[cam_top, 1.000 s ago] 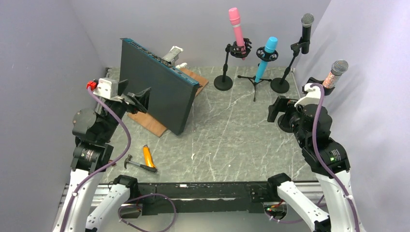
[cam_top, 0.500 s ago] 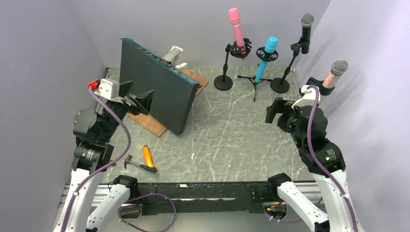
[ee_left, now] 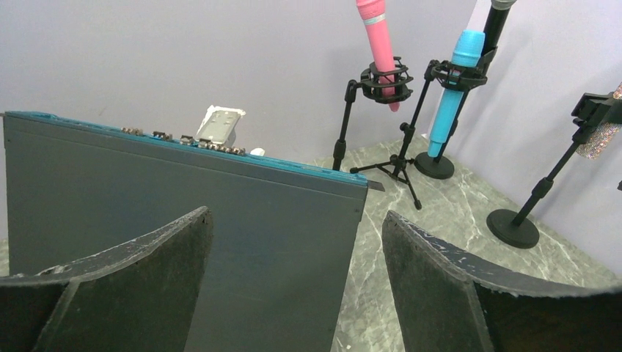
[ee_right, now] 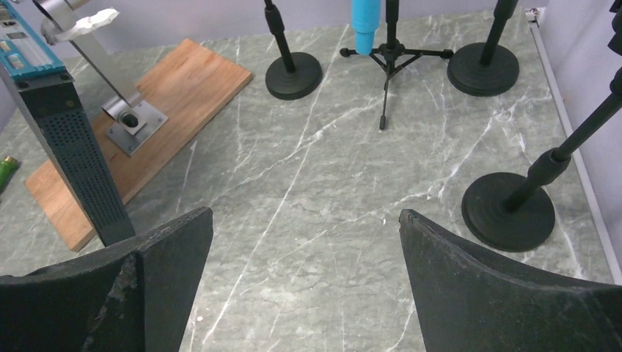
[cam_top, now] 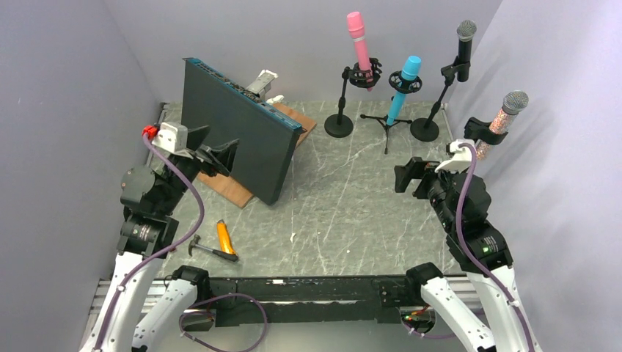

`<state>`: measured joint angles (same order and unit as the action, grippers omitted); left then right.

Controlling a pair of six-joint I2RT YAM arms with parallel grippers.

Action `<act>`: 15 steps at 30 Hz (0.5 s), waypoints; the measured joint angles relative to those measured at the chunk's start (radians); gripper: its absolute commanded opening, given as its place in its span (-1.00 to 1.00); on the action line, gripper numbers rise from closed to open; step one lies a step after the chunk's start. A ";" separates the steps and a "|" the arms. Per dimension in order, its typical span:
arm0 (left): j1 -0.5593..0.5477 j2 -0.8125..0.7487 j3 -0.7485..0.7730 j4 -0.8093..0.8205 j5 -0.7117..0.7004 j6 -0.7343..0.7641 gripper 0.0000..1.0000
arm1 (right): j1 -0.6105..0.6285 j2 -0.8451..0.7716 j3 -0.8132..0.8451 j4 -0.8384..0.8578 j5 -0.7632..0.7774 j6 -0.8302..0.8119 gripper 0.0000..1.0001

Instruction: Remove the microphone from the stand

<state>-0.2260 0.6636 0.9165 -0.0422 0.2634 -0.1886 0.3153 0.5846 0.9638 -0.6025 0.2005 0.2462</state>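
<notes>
Open tabletop [cam_top: 345, 198] between panel [cam_top: 242, 143] and stands [cam_top: 339, 126]

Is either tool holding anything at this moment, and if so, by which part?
Nothing is held. The left tool and the right tool both stand open, each with an empty gap.

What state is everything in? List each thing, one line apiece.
pink microphone: mounted, near upright
blue microphone: mounted, tilted
black microphone: mounted, upright
glitter microphone: mounted, tilted
left gripper: open, empty
right gripper: open, empty
hammer: lying flat
rack unit: standing on edge
</notes>
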 measured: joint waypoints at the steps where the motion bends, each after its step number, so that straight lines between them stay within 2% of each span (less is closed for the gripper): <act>1: -0.001 -0.004 -0.003 0.011 0.000 0.000 0.77 | 0.000 -0.003 0.000 0.003 -0.002 0.000 1.00; 7: -0.021 -0.043 -0.042 0.064 -0.008 -0.019 0.73 | 0.000 -0.018 0.030 -0.021 0.084 0.026 1.00; 12: -0.069 0.051 0.073 -0.004 -0.035 -0.015 0.69 | 0.000 0.122 0.174 -0.063 0.177 0.042 1.00; 15: -0.081 0.080 0.086 -0.026 -0.050 -0.011 0.70 | 0.000 0.183 0.205 -0.063 0.204 0.055 1.00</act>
<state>-0.3073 0.7433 1.0023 -0.0677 0.2134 -0.1997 0.3153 0.7677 1.1690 -0.6655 0.4042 0.3008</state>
